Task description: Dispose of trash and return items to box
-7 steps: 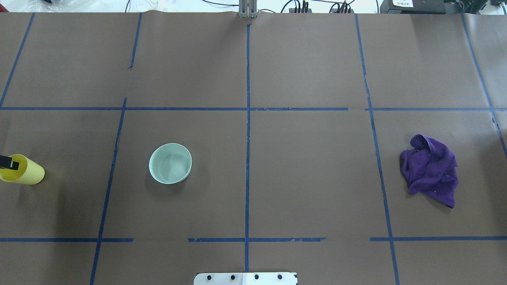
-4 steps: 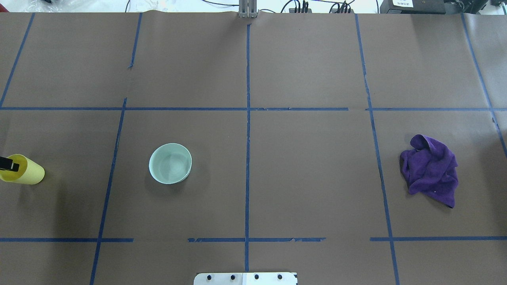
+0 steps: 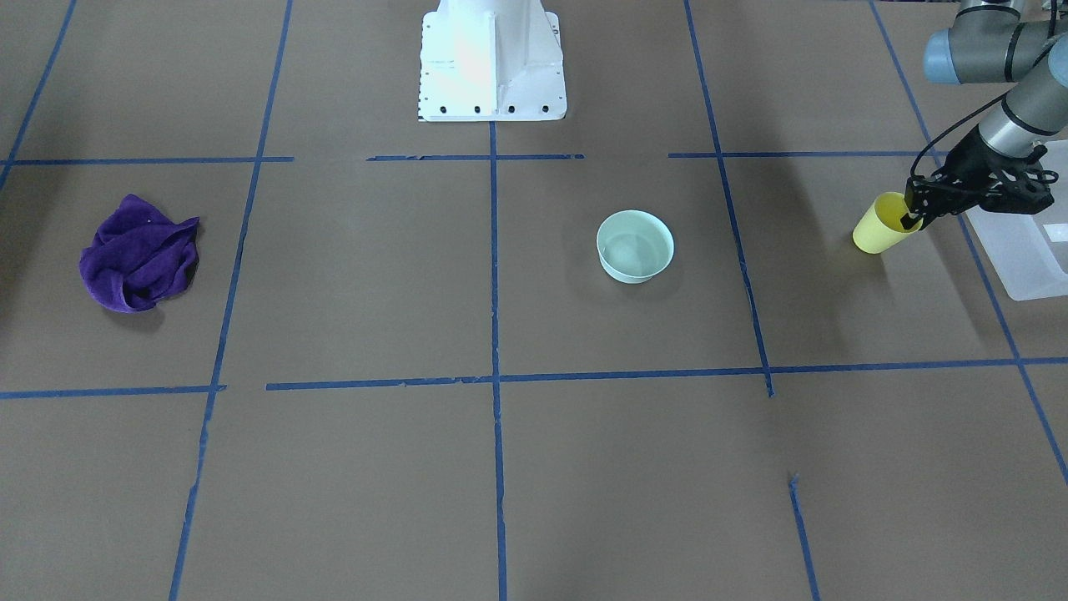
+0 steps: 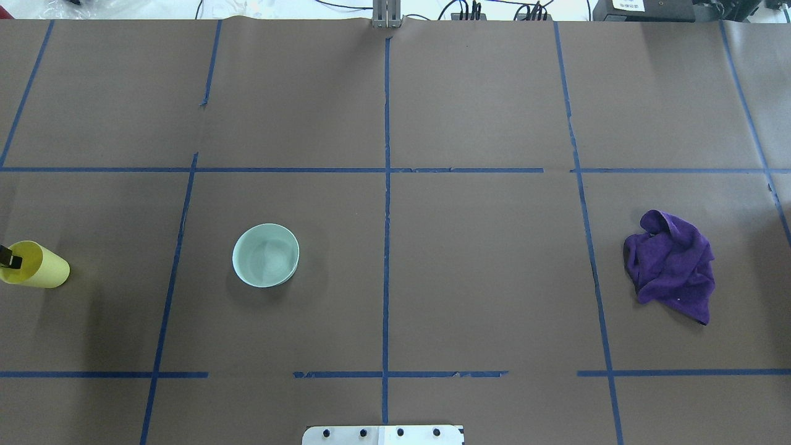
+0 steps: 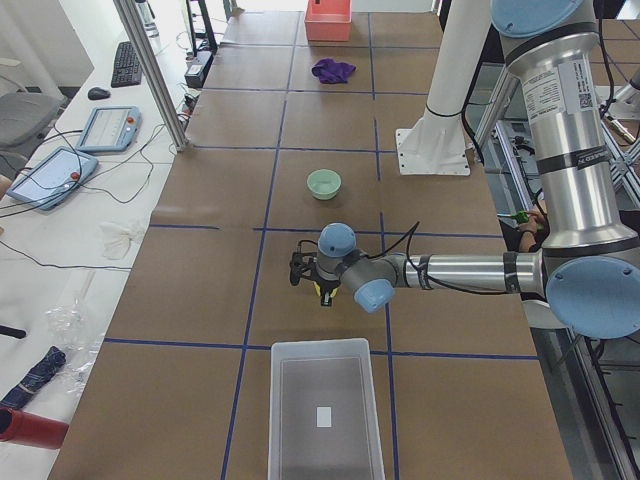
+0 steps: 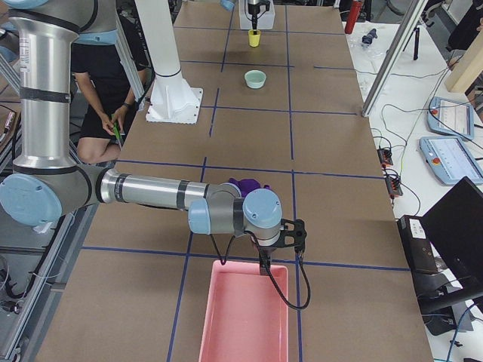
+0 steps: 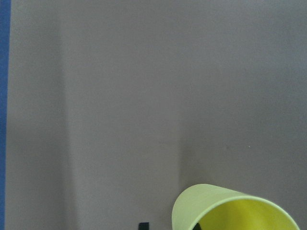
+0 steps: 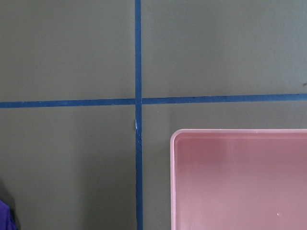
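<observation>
The yellow cup (image 3: 876, 227) stands at the table's left end, next to the frosted-white box (image 3: 1030, 288). It also shows in the overhead view (image 4: 43, 267) and the left wrist view (image 7: 230, 211). My left gripper (image 3: 909, 219) straddles the cup's rim, one finger (image 4: 10, 259) inside and one outside. In the wrist view a small gap still shows at the wall. The mint-green bowl (image 3: 635, 246) sits upright and empty left of centre (image 4: 266, 255). My right gripper (image 6: 266, 265) hangs over the edge of a pink bin (image 8: 240, 182). It is open.
A crumpled purple cloth (image 4: 670, 266) lies at the right end of the table, near the pink bin (image 6: 241, 317). The white robot pedestal (image 3: 492, 58) stands at the middle of the robot's side. Blue tape lines cross the brown table cover.
The left finger inside the cup has shifted a little toward the rim wall. The cup, bowl and cloth have not moved.
</observation>
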Robot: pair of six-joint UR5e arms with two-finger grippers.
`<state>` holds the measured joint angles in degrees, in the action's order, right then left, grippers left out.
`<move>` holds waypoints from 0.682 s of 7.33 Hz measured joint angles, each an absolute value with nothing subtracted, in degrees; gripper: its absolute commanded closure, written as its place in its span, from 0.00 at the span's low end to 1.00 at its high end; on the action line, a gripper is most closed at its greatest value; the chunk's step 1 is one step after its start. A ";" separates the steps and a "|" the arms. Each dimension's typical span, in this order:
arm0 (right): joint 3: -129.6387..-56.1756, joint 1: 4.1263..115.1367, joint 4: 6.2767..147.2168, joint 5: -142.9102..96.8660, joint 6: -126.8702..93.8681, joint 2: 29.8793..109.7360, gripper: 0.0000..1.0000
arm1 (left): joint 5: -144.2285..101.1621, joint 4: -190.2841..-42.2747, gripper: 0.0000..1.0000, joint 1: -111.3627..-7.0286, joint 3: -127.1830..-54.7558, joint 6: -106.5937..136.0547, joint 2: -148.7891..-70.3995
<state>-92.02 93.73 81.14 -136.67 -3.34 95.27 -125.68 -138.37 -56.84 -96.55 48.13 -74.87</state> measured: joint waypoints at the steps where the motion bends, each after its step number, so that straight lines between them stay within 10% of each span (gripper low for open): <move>1: -92.20 93.71 81.18 -136.79 -3.34 95.25 0.00 | -125.68 -138.50 1.00 -57.07 -97.34 48.59 -74.84; 5: -95.25 93.03 80.92 -137.42 -3.58 95.58 0.00 | -126.33 -137.97 1.00 -58.31 -100.40 48.73 -74.55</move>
<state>-95.25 93.03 80.92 -137.42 -3.58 95.58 -126.33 -137.97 -58.31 -100.40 48.73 -74.55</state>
